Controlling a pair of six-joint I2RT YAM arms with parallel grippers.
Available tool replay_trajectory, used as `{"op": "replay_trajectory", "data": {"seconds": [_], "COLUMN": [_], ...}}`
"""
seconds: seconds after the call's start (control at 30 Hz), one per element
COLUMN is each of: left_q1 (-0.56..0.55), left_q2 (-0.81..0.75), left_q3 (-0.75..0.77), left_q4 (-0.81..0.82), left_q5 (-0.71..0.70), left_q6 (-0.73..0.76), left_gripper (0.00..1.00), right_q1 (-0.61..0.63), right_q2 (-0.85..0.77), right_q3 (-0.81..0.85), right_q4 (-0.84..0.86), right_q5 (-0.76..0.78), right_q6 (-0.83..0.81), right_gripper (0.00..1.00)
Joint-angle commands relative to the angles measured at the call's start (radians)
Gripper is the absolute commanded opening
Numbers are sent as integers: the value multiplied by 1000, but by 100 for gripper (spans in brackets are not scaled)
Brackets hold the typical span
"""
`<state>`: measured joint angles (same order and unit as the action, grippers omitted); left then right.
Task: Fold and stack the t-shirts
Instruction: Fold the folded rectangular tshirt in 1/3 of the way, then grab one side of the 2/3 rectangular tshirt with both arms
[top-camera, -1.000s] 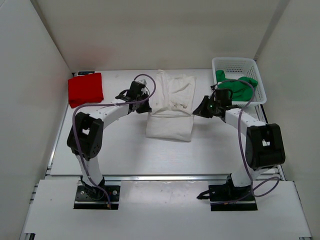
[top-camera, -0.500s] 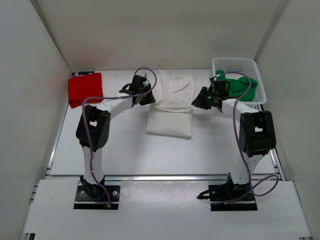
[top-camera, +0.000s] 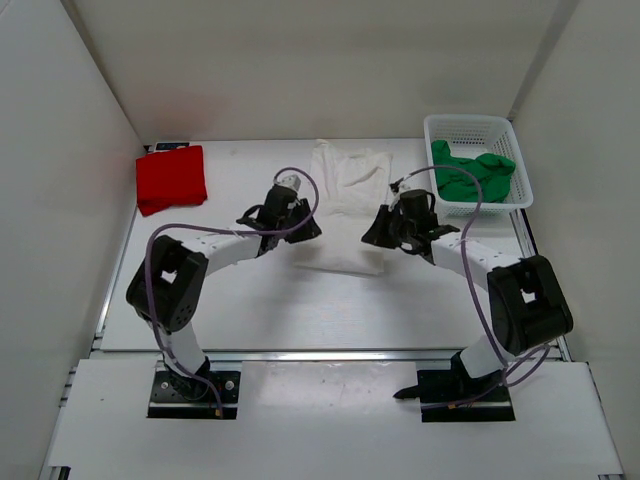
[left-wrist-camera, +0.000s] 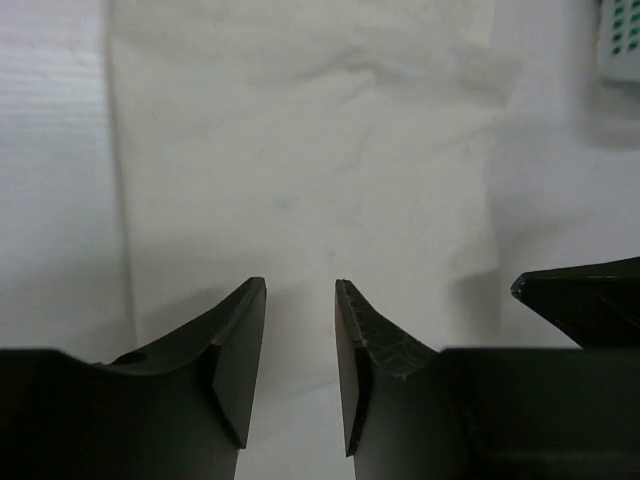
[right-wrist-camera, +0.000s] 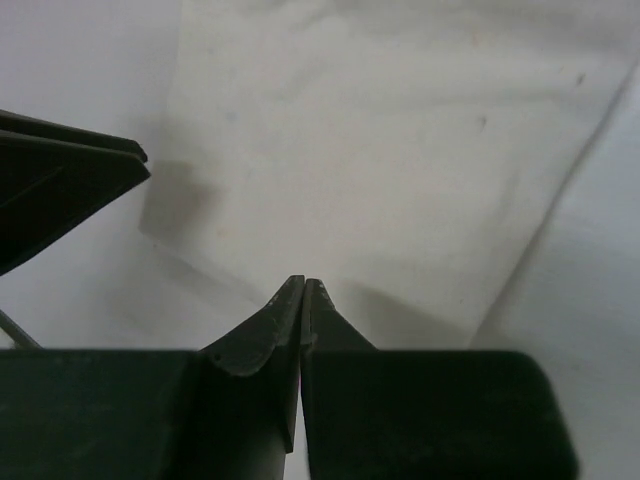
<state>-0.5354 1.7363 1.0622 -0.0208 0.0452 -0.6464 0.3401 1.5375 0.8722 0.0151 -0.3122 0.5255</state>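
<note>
The white t-shirt (top-camera: 350, 185) lies just ahead of the left gripper (left-wrist-camera: 300, 300), jaws apart at its near-left corner, and the right gripper (right-wrist-camera: 303, 287), jaws together at its near-right corner, equally close to each, long axis running away from both.

One folded t-shirt (top-camera: 171, 178) lies far left on the table (top-camera: 250, 310), a second t-shirt (top-camera: 345, 185) lies mid-table between the left gripper (left-wrist-camera: 300, 300) and right gripper (right-wrist-camera: 303, 286), and a third t-shirt (top-camera: 473, 176) fills the far-right basket (top-camera: 470, 125).

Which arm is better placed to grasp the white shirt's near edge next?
Left, probably. The left gripper is open at the white shirt; the right gripper, equally close, is shut and must open first.
</note>
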Motion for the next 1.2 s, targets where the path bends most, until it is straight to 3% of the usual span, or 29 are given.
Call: {"op": "replay_trajectory", "data": {"seconds": [0.0, 0.27, 0.5, 0.63, 0.73, 0.83, 0.93, 1.03, 1.17], "left_q1": [5, -5, -54, -40, -26, -43, -86, -139, -123], "left_q2": [38, -10, -269, -385, -489, -540, -482, -433, -409], "left_q3": [-48, -301, -550, -579, -565, -555, -557, -547, -573], "left_q4": [38, 125, 189, 119, 27, -30, -1, 54, 90], "left_q5": [39, 81, 64, 59, 19, -5, 24, 38, 71], "left_q6": [-19, -74, -122, -107, -61, -27, -35, -59, -64], "left_gripper": [43, 39, 41, 43, 52, 68, 96, 99, 98], "right_q1": [19, 36, 36, 59, 89, 82, 82, 106, 91], "right_q2": [19, 4, -111, -236, -338, -390, -358, -291, -192], "right_q3": [-54, -235, -355, -355, -354, -364, -355, -355, -387], "right_q4": [43, 52, 31, -50, -90, -81, -34, 38, 95], "right_q5": [42, 108, 97, 114, 130, 111, 32, -2, -30], "right_q6": [-7, -22, -25, -22, -29, -18, -22, -30, -7], "right_gripper": [0, 0, 0, 0, 0, 4, 0, 0, 0]}}
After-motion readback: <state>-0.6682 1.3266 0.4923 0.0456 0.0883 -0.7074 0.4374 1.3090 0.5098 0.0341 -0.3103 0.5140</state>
